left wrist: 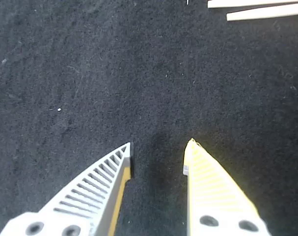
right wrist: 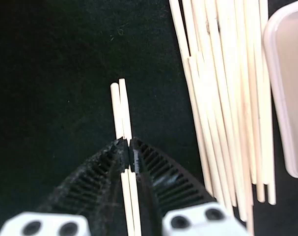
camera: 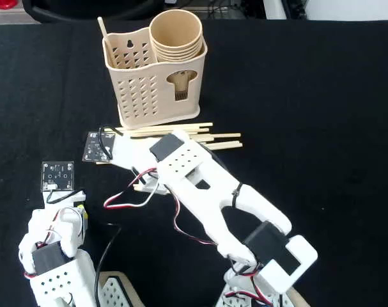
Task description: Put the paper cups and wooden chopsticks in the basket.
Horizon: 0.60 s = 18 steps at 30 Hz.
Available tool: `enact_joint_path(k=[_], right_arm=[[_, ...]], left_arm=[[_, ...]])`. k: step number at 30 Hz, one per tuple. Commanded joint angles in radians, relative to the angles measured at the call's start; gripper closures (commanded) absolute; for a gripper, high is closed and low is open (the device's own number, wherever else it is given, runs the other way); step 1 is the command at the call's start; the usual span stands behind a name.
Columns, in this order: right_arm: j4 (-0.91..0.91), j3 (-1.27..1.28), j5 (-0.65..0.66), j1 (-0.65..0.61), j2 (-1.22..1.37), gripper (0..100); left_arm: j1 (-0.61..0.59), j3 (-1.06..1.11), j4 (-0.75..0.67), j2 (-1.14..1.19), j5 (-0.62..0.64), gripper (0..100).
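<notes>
- The right gripper (right wrist: pixel 127 147) has its fingers (right wrist: pixel 163 169) shut over a chopstick pair (right wrist: pixel 121 105). They are over it partway along, so wood shows on both sides. That position suggests the two sticks are meant to go to the basket (camera: pixel 158 96) together.
- The pair sits apart from the loose chopsticks (right wrist: pixel 222 98), which lie heaped on the counter (camera: pixel 321 128) just in front of the basket. Taking sticks off to one side probably keeps the fingers from snagging the heap. I cannot tell whether the pair is lifted or resting on the counter.
- The paper cups (camera: pixel 176 32) are stacked in one compartment of the basket, and a single chopstick (camera: pixel 104 32) stands in the other. The cups look finished; most of the chopsticks remain.
- The left gripper (left wrist: pixel 159 144) hangs over bare counter with its fingers (left wrist: pixel 212 187) released and nothing between them, seemingly parked clear of the working arm.
- The right wrist view gives the shut fingers over the pair. In the high view the right arm (camera: pixel 200 185) covers that spot, but that view adds the basket's contents and the left arm (camera: pixel 53 256) folded at the near edge.
</notes>
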Motion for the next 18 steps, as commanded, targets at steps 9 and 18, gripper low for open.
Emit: enact_joint_path(k=[9, 18], right_arm=[[-0.155, 0.048, -0.009, 0.005, 0.147, 77.0], [-0.133, 0.033, -0.008, 0.003, 0.191, 88.0]], left_arm=[[-0.012, -0.016, -0.011, -0.003, -0.005, 82], [-0.012, -0.016, -0.011, -0.003, -0.005, 82]])
